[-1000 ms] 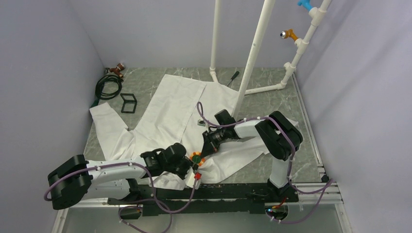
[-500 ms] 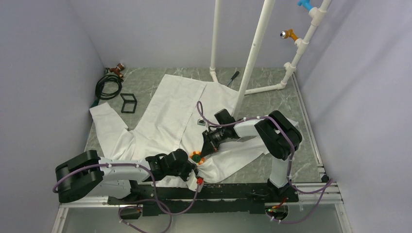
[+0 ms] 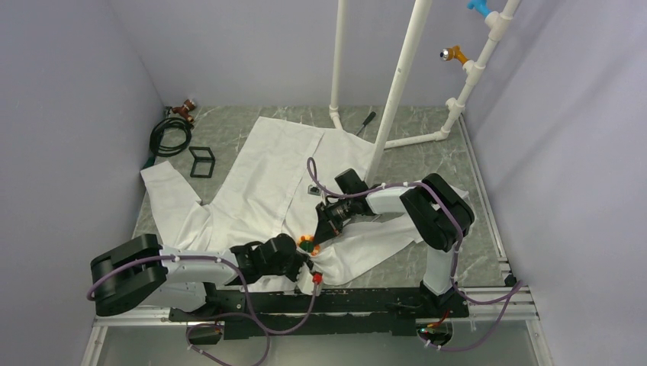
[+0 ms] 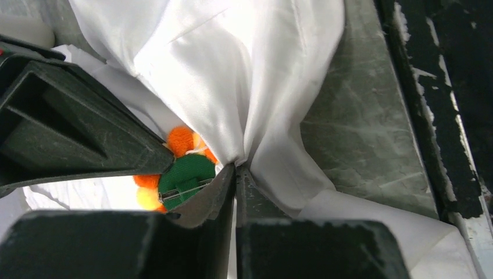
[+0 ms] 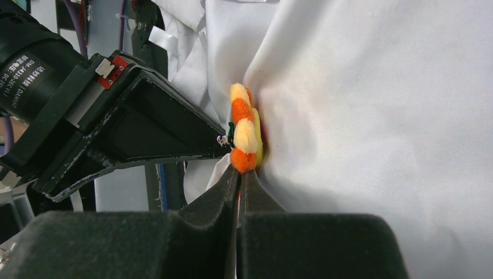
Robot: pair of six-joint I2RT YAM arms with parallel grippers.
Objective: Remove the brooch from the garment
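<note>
Left pincer [image 4: 235, 168] is clenched on a gathered fold of the garment [image 4: 232, 70], its 2 tips meeting just beside the brooch [image 4: 186, 174]. Only this wrist view shows the brooch's green back with a metal pin across it. Right pincer [image 5: 238, 174] is clenched too, tips touching the lowest orange petal; whether it nips petal or cloth cannot be told. Its wrist view alone shows the brooch edge-on against the cloth, and a motor label on the left arm reading "DM-J4310". From above, the brooch sits between both pincers near the table's [image 3: 229, 126] near edge. A white pipe stand [image 3: 397, 84] rises at the far edge. A black hose coil [image 3: 169, 137] lies in the far left corner, with a black square frame [image 3: 202, 162] near it.
</note>
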